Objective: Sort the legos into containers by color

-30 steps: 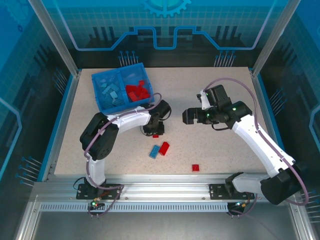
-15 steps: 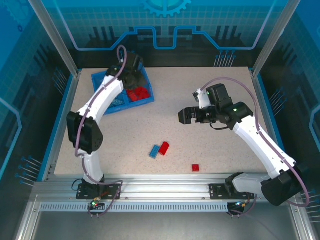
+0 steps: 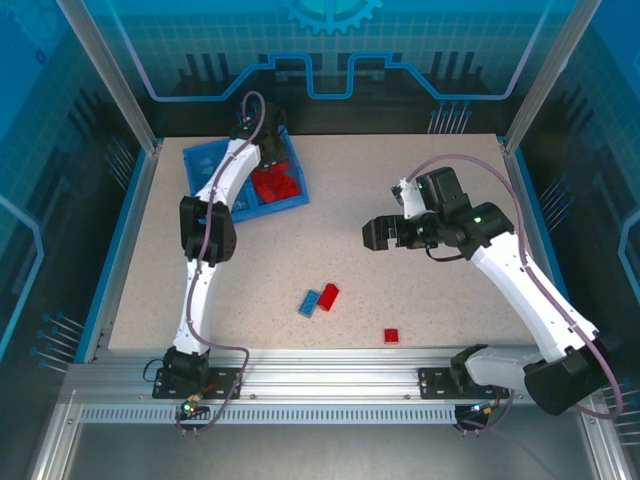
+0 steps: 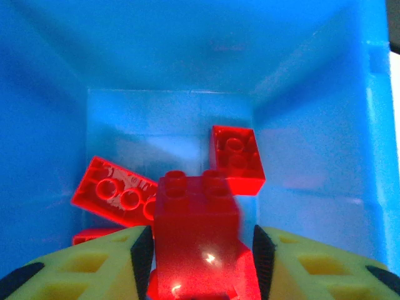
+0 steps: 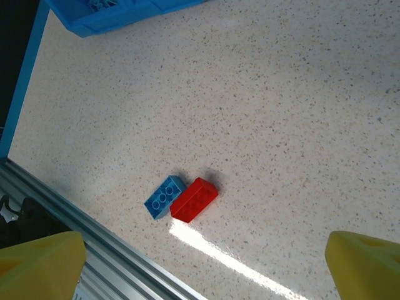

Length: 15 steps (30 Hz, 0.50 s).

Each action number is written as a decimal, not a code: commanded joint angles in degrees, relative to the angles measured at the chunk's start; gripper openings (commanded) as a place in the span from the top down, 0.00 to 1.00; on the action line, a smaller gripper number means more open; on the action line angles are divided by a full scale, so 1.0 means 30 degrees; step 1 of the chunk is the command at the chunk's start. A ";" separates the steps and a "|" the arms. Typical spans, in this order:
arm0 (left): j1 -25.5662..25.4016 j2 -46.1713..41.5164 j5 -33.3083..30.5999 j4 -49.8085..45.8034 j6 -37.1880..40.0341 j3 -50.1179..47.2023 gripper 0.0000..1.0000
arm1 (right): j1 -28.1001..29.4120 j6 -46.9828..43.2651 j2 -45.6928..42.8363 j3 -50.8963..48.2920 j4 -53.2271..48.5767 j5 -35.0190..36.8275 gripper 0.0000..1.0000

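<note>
My left gripper [image 3: 262, 150] hangs over the right compartment of the blue tray [image 3: 200, 155], where red legos [image 3: 277, 185] lie. In the left wrist view a red brick [image 4: 197, 231] sits between my yellow fingers [image 4: 81, 269], blurred, with a gap at the right pad; the jaws stand open. Below it lie several more red bricks [image 4: 236, 159] [image 4: 115, 190]. My right gripper [image 3: 372, 235] hovers open and empty over mid-table. A light blue brick [image 3: 308, 303] and a red brick [image 3: 328, 295] lie side by side, touching, and they appear again in the right wrist view, the blue brick [image 5: 164, 197] left of the red brick [image 5: 194, 199].
A small red brick [image 3: 391, 336] lies near the table's front edge. The tray's corner [image 5: 119, 12] shows at the top of the right wrist view. An aluminium rail [image 3: 330, 375] runs along the front; blue walls ring the table.
My left arm swung from mid-table up to the tray with the red brick, and its jaws have now widened. The right gripper shifted only slightly.
</note>
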 commanded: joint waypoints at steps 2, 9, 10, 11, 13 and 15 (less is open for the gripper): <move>0.0237 -0.0091 0.1026 0.0934 0.0270 0.1670 0.46 | -0.0282 0.0333 -0.0413 0.0952 -0.1281 0.0347 0.00; -0.0490 -0.3525 0.2156 -0.0872 -0.0038 0.0738 0.45 | -0.0264 0.0835 0.0199 0.0583 0.0050 0.0199 0.00; -0.0816 -0.4515 0.2364 -0.1223 -0.0016 0.0033 0.44 | -0.0268 0.0894 0.0341 0.0480 0.0244 0.0197 0.00; -0.1255 -0.5596 0.2595 -0.1328 0.0088 -0.1068 0.44 | -0.0276 0.0927 0.0481 0.0352 0.0455 0.0201 0.00; -0.2295 -0.7921 0.3052 -0.1005 0.0790 -0.3699 0.43 | -0.0303 0.0987 0.0705 0.0132 0.0860 0.0114 0.00; -0.3671 -1.0150 0.3453 -0.0016 0.1732 -0.6864 0.43 | -0.0296 0.0961 0.0855 -0.0077 0.1112 0.0081 0.00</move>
